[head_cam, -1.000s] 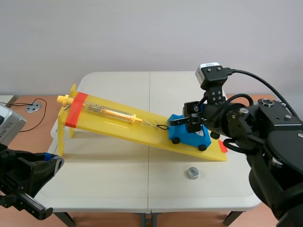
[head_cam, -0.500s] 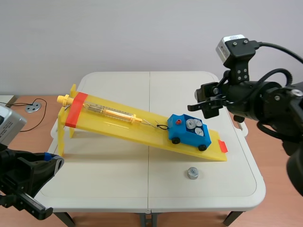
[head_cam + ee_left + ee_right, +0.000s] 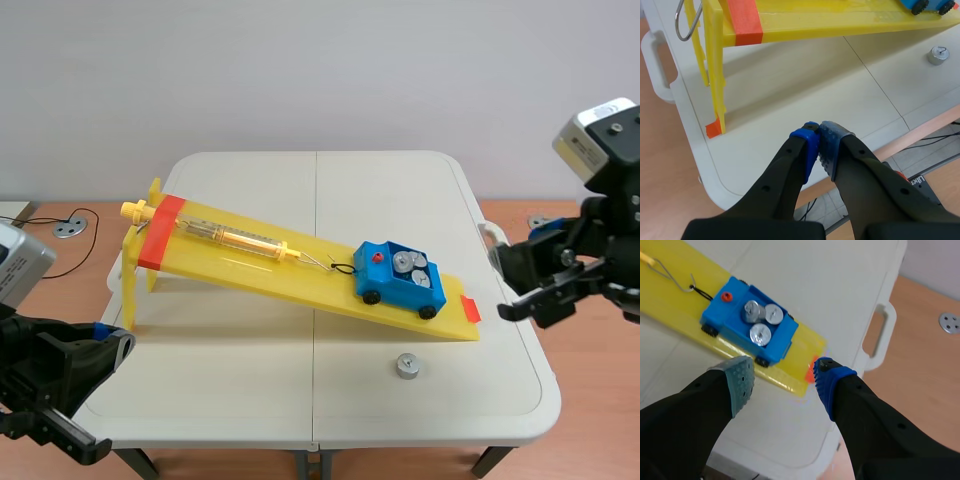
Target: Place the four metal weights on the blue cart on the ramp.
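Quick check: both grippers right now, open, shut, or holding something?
Left gripper: shut, holding nothing.
Right gripper: open, empty.

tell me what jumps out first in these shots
The long yellow ramp slants across the white table, with the blue cart parked near its low end. Three metal weights sit in the cart, and a fourth weight lies on the table beside the ramp's low end.

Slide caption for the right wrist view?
Open right gripper, blue cart ahead carrying three metal weights on the yellow ramp.
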{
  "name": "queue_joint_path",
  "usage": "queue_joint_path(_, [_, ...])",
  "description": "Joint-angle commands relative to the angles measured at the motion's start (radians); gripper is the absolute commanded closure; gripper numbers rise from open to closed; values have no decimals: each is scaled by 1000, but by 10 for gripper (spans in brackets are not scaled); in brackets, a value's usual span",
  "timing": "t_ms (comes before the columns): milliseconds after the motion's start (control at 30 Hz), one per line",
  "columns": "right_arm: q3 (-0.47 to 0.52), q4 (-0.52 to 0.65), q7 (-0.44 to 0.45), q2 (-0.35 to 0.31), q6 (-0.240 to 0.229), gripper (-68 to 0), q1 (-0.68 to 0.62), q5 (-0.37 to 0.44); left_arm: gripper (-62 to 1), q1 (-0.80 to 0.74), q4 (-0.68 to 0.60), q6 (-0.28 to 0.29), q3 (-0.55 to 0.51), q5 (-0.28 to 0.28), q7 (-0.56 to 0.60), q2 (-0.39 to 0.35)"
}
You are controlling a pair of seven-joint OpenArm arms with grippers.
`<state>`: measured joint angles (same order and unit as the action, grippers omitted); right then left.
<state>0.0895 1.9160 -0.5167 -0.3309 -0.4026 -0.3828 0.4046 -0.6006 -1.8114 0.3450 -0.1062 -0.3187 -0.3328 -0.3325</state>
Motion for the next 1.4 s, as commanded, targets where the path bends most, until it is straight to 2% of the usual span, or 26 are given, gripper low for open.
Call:
queue_joint_path(0, [68,102,82,-48,-19,-283,-3,82,-31,6,-46,25,-14,-51,97,11])
queue_joint_path(233, [159,143,58,-48,-48,-283,-134,128,-31,6,-46,25,-14,-51,96,11])
queue_joint_path(533, [118,111,101,-34,-63,-297,-148,117,-31,6,-46,25,-14,-51,96,10])
queue_joint_path(700, [66,35,133,2,-63,-298,-114,79,-31,6,-46,25,-14,-51,96,10])
queue_joint_path(1167, [-125,-242,275,127,-65,-312,67,-122,-31,6,-46,25,-14,-51,96,11])
queue_joint_path(1267, [-148,-285,301,155,-53,-311,98,-156,-31,6,-46,25,-14,-51,96,11])
queue_joint_path(1367, [-168,-319,331,177,-21,-311,125,-202,-31,6,-46,25,-14,-51,96,11])
